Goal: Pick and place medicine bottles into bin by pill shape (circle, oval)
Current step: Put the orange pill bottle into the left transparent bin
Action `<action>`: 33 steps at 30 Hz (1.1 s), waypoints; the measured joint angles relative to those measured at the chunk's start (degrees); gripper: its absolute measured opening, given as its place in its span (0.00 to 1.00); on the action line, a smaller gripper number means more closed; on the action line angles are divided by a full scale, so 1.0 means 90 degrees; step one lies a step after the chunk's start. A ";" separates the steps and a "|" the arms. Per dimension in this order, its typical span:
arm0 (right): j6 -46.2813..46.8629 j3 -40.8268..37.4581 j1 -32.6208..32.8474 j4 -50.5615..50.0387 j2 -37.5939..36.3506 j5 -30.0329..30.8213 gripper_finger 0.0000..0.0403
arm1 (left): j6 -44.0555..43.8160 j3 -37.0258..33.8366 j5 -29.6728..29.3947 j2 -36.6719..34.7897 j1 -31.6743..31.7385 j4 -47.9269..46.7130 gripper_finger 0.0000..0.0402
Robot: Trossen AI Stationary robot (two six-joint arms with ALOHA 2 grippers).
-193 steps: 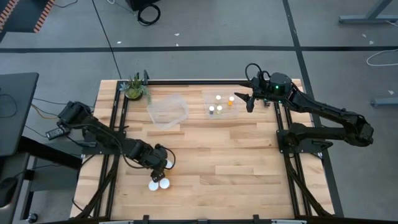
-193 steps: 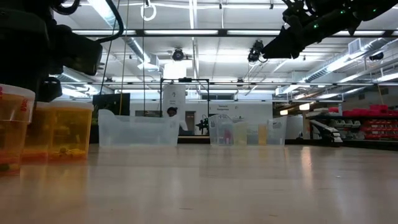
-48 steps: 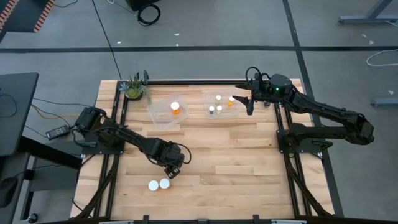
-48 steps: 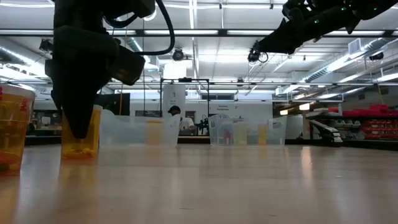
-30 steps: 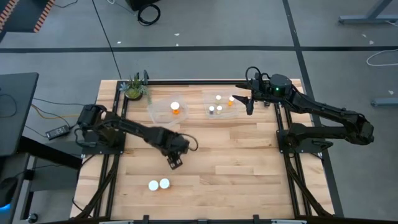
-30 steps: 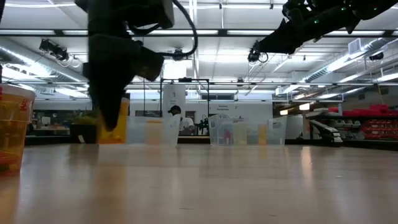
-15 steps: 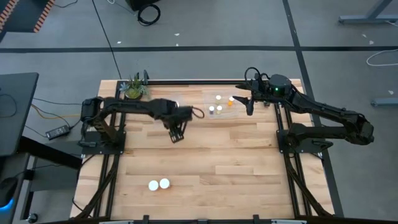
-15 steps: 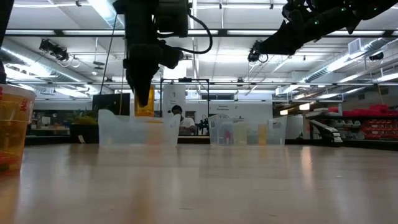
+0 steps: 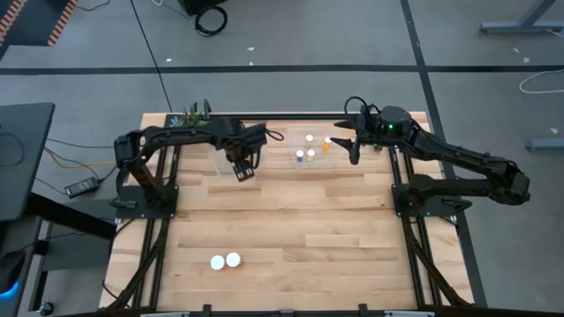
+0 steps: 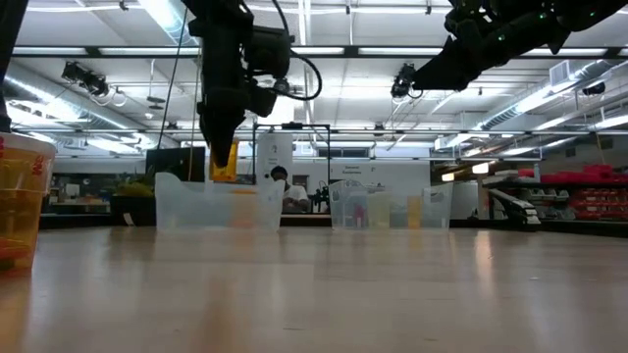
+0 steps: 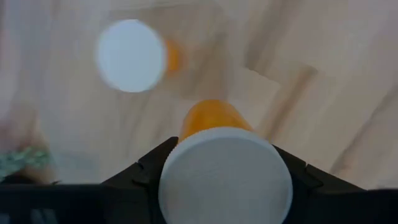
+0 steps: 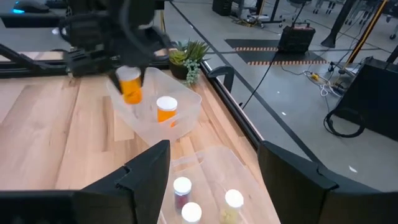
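Note:
My left gripper (image 9: 241, 171) is shut on an orange medicine bottle with a white cap (image 11: 225, 174) and hangs over the left clear bin (image 12: 186, 106). One orange bottle (image 12: 166, 109) stands in that bin. The right clear bin (image 9: 330, 160) holds several small white-capped bottles (image 9: 305, 154). Two white-capped bottles (image 9: 225, 261) stand on the table near its front left. My right gripper (image 12: 211, 180) is open and empty, above the right bin's right end (image 9: 352, 150). My left gripper pinches the bottle at its cap end (image 11: 186, 163) between its two fingers, one on each side. The fingers come from above, pointing down. The bottle's orange body (image 10: 224, 162) hangs upright below the fingers, clear of the bin.
A small green potted plant (image 9: 189, 120) stands at the far left corner, behind the left bin. A close orange bottle (image 10: 20, 201) shows at the low view's left edge. Bare wood lies between the bins and the front edge.
My left gripper has carried the orange bottle from the table's middle toward the far edge and upward, to a place over the left bin. It has closed on the bottle, which stays upright.

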 joint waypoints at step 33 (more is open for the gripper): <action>0.0045 -0.0001 0.0005 -0.0039 0.0000 -0.0002 0.62 | 0.0064 -0.1082 -0.0192 -0.0142 0.1262 0.0939 0.72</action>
